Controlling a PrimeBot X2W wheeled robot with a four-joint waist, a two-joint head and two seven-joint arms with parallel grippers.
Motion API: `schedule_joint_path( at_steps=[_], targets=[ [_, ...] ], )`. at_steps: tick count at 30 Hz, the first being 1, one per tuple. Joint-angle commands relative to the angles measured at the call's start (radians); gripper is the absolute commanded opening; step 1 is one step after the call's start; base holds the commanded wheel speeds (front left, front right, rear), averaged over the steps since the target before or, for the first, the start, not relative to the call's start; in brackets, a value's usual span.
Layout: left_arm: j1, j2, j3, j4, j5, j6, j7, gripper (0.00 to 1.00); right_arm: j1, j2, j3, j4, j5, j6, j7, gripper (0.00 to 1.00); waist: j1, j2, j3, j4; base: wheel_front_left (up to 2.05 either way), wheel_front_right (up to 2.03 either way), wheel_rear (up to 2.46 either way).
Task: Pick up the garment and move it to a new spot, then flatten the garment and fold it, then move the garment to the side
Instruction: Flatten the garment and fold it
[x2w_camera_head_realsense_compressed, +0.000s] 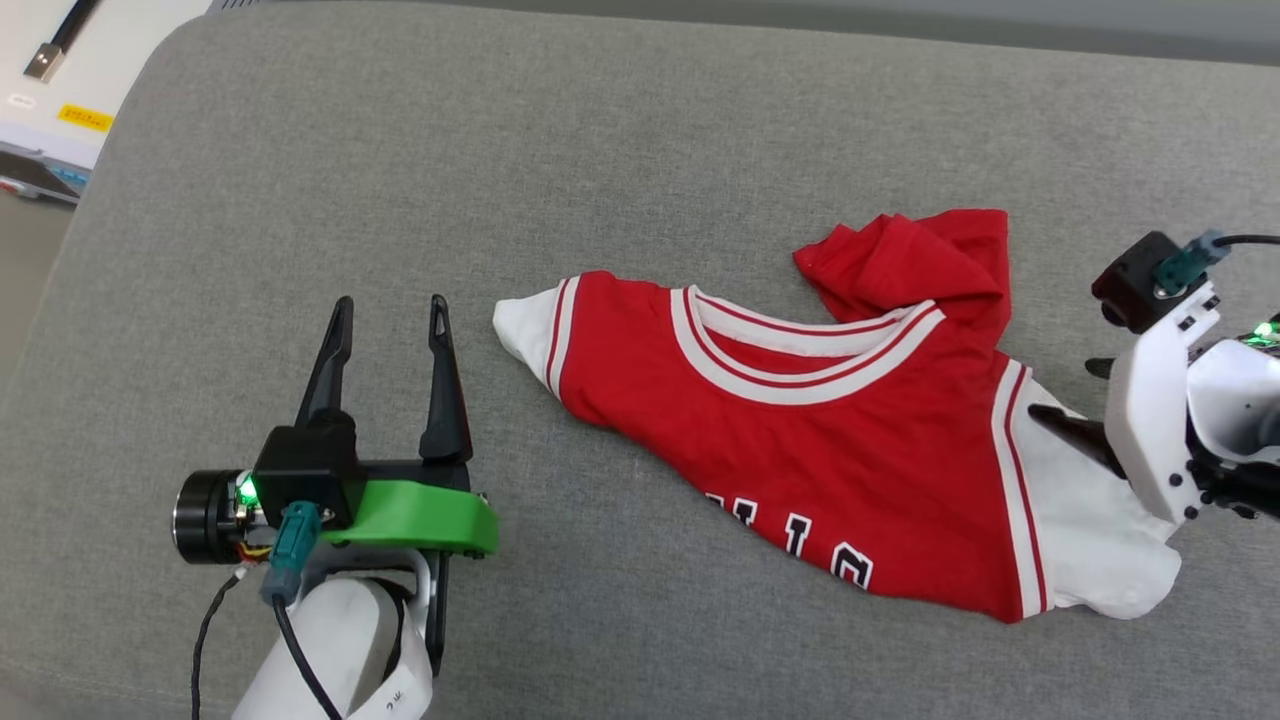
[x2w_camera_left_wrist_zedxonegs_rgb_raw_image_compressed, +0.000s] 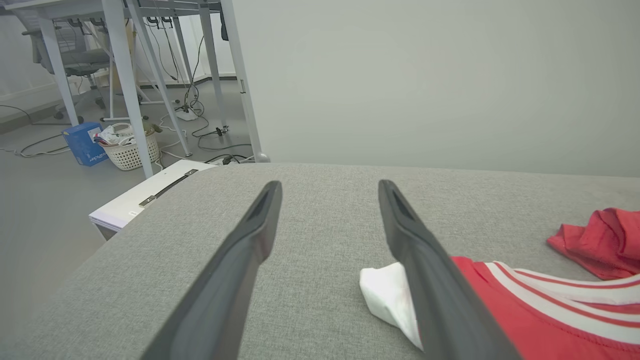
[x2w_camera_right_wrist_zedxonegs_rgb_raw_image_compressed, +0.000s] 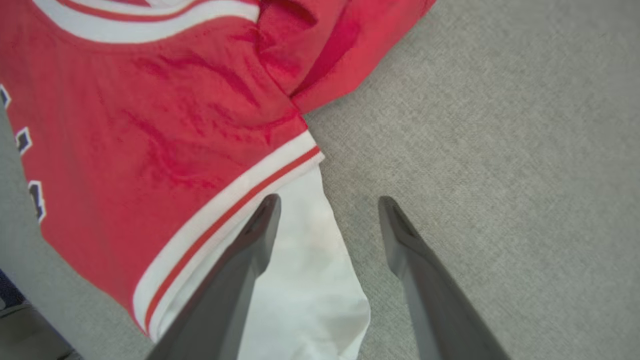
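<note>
The garment (x2w_camera_head_realsense_compressed: 820, 420), a red jersey with white sleeves and striped neck trim, lies crumpled on the grey cushion (x2w_camera_head_realsense_compressed: 500, 150), its bottom part bunched at the back. Black white-outlined letters show along its near edge. My left gripper (x2w_camera_head_realsense_compressed: 391, 300) is open, just left of the garment's left white sleeve (x2w_camera_left_wrist_zedxonegs_rgb_raw_image_compressed: 387, 295) and apart from it. In the left wrist view the left gripper (x2w_camera_left_wrist_zedxonegs_rgb_raw_image_compressed: 330, 184) has bare cushion between its fingers. My right gripper (x2w_camera_head_realsense_compressed: 1062, 390) is open over the right white sleeve (x2w_camera_right_wrist_zedxonegs_rgb_raw_image_compressed: 305, 280). In the right wrist view the right gripper (x2w_camera_right_wrist_zedxonegs_rgb_raw_image_compressed: 328, 198) straddles that sleeve's edge, holding nothing.
The cushion's rounded left edge drops to the floor, where a white box (x2w_camera_left_wrist_zedxonegs_rgb_raw_image_compressed: 145, 197) stands close by. Further off are table legs, a white basket (x2w_camera_left_wrist_zedxonegs_rgb_raw_image_compressed: 127, 150) and a blue box (x2w_camera_left_wrist_zedxonegs_rgb_raw_image_compressed: 82, 142). A pale wall rises behind the cushion.
</note>
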Motion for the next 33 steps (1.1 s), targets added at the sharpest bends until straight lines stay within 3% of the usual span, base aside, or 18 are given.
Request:
schedule_joint_path(
  at_steps=[1,9,10,12,18,23,28,33],
  targets=[
    [0.007,-0.017,0.018,0.001,0.02,-0.015,-0.006,1.0,-0.024,0.014,0.026,0.026,-0.01,-0.001,-0.018,1.0,0.0,0.0,0.036,0.024,0.0,0.0,0.0],
    [0.008,-0.088,0.101,0.02,0.096,-0.094,-0.006,1.0,-0.044,0.062,0.223,0.157,0.005,-0.001,-0.098,1.0,0.0,0.0,0.047,0.026,0.0,0.0,0.0],
    [0.011,-0.094,0.113,0.023,0.104,-0.102,-0.006,1.0,-0.056,0.064,0.237,0.158,0.007,-0.001,-0.127,0.49,0.0,0.0,0.042,0.022,0.0,0.0,0.0],
    [0.017,-0.102,0.13,0.028,0.118,-0.118,-0.006,1.0,-0.082,0.061,0.25,0.16,0.009,-0.001,-0.187,0.0,0.0,0.0,0.033,0.013,0.0,0.0,0.0],
    [0.03,-0.121,0.174,0.038,0.152,-0.156,-0.006,1.0,-0.178,0.026,0.191,0.149,0.053,-0.001,-0.365,0.0,0.0,0.0,0.001,-0.009,0.0,0.0,0.0],
    [0.035,-0.135,0.196,0.038,0.173,-0.179,-0.006,1.0,-0.227,-0.037,0.134,0.168,0.081,-0.001,-0.423,0.0,0.0,0.0,-0.005,-0.018,0.0,0.0,0.0],
    [0.032,-0.15,0.208,0.037,0.19,-0.201,-0.006,1.0,-0.229,-0.074,0.077,0.275,0.125,-0.001,-0.442,0.0,0.0,0.0,0.016,-0.017,0.0,0.0,0.0],
    [0.019,-0.164,0.213,0.043,0.201,-0.216,-0.006,1.0,-0.199,-0.064,0.064,0.434,0.131,-0.001,-0.43,0.0,0.0,0.0,0.048,-0.008,0.0,0.0,0.0]
  ],
)
